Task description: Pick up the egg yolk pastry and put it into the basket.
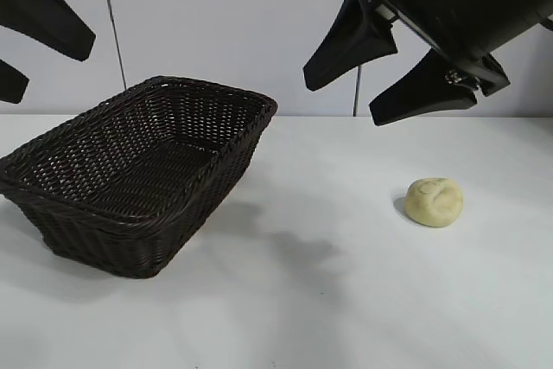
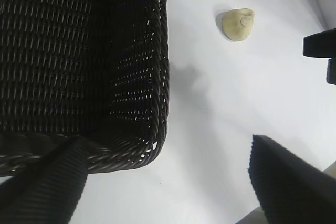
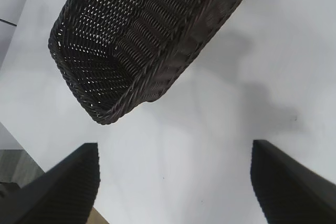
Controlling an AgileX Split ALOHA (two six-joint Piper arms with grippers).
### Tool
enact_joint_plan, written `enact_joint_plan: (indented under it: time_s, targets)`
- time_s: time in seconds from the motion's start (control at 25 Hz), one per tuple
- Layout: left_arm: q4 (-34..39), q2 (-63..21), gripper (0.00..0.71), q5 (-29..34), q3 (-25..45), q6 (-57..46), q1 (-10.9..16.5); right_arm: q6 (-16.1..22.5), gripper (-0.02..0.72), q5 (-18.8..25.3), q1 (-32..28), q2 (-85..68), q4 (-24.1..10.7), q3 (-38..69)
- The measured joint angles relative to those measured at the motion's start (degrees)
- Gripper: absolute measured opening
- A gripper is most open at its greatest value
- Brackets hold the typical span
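Right gripper hangs up in the air with its fingers spread wide, holding nothing, well above the egg yolk pastry. Left gripper is also splayed open and empty, up past the far end of the basket from the pastry, mostly cut off at the frame edge. Basket sits on the white table, nothing inside as far as I can see, its long axis running diagonally. Pastry sits on the table well apart from the basket, roundish, creased top facing up, so no real long axis.
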Motion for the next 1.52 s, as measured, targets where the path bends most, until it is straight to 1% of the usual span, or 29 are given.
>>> enact_joint_plan:
  time_s: [0.56,0.88,1.2,1.28,1.36,1.44,1.52]
  targets:
    - [0.0,0.0,0.606,-0.08,0.0,0.0,0.0,0.14,0.568,0.0,0.0,0.0,0.0,0.0]
    - [-0.22,0.0,0.606,-4.65,0.0,0.0,0.0,0.18,0.568,0.0,0.0,0.0,0.0,0.0]
    - [-0.23,0.0,0.606,-5.9,0.0,-0.22,0.0,0.18,0.568,0.0,0.0,0.0,0.0,0.0]
    - [-0.28,0.0,0.606,-6.05,0.0,-3.81,0.0,0.18,0.568,0.0,0.0,0.0,0.0,0.0]
    - [-0.23,0.0,0.606,-5.57,0.0,-10.3,0.0,0.18,0.568,0.0,0.0,0.0,0.0,0.0]
    - [0.95,0.0,0.606,-5.02,0.0,-20.78,0.0,0.18,0.568,0.0,0.0,0.0,0.0,0.0]
    - [4.5,0.0,0.606,-4.06,0.0,-32.14,0.0,0.18,0.568,0.0,0.0,0.0,0.0,0.0]
